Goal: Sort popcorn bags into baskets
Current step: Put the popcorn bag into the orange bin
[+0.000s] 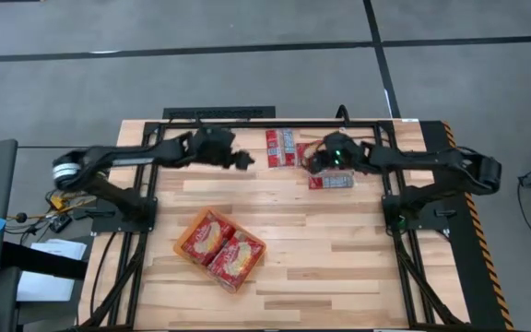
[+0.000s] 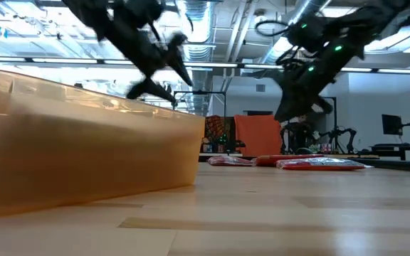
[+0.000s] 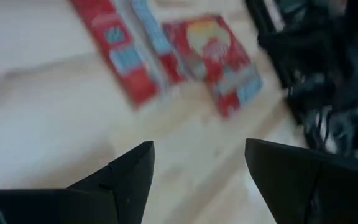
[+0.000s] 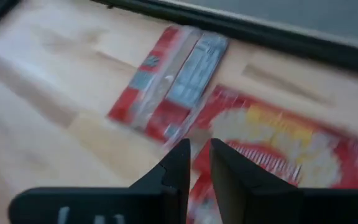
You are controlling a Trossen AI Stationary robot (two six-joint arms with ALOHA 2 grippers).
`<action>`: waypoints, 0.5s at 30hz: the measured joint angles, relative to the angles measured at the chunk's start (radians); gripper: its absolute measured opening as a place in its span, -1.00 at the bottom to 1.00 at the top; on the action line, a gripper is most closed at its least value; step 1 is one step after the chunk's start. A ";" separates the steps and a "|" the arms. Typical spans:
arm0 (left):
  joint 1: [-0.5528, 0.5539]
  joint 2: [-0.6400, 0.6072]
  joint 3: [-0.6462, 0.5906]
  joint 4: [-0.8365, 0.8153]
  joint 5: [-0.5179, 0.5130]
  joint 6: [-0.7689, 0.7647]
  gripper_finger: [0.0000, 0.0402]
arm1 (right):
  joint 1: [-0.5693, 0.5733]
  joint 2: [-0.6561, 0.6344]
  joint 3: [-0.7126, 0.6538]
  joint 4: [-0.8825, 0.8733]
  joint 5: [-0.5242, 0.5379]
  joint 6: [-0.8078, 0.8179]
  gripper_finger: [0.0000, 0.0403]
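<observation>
Three red popcorn bags lie flat near the table's far edge: one with its grey label strip up [image 1: 280,148] [image 4: 169,84], one under my right gripper [image 1: 304,153] [image 4: 284,146], and one toward the near side of it [image 1: 330,181] [image 2: 322,163]. Two more bags [image 1: 219,247] lie inside the orange basket [image 1: 182,242] [image 2: 84,153]. My left gripper [image 1: 244,160] [image 3: 197,168] hovers open to the left of the far bags. My right gripper [image 1: 315,163] [image 4: 198,163] is slightly open with nothing in it, raised above the bags [image 2: 294,107].
The basket sits near the table's middle, toward the near edge, at an angle. A black frame rail [image 1: 219,112] runs along the far edge just behind the bags. Bare wood [image 1: 339,258] lies right of the basket. Only the right gripper is over the far bags.
</observation>
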 joint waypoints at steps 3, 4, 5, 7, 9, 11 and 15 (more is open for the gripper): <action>0.086 0.122 0.000 0.127 0.087 -0.013 0.19 | -0.053 0.098 0.068 -0.006 0.000 -0.076 -0.64; 0.103 0.164 0.000 0.181 0.113 -0.022 0.19 | -0.068 0.136 0.093 0.000 -0.001 -0.096 -0.66; 0.116 0.202 0.000 0.211 0.139 -0.034 0.19 | -0.081 0.173 0.116 -0.004 -0.002 -0.113 -0.67; 0.132 0.261 0.000 0.271 0.191 -0.059 0.19 | -0.101 0.265 0.170 -0.002 -0.010 -0.139 -0.69; 0.136 0.302 0.000 0.309 0.205 -0.072 0.19 | -0.108 0.347 0.218 -0.012 -0.026 -0.152 -0.72; 0.138 0.328 0.000 0.324 0.194 -0.071 0.19 | -0.107 0.432 0.273 -0.006 -0.033 -0.159 -0.74; 0.139 0.343 0.002 0.331 0.108 -0.053 0.19 | -0.091 0.569 0.379 -0.049 -0.056 -0.165 -0.81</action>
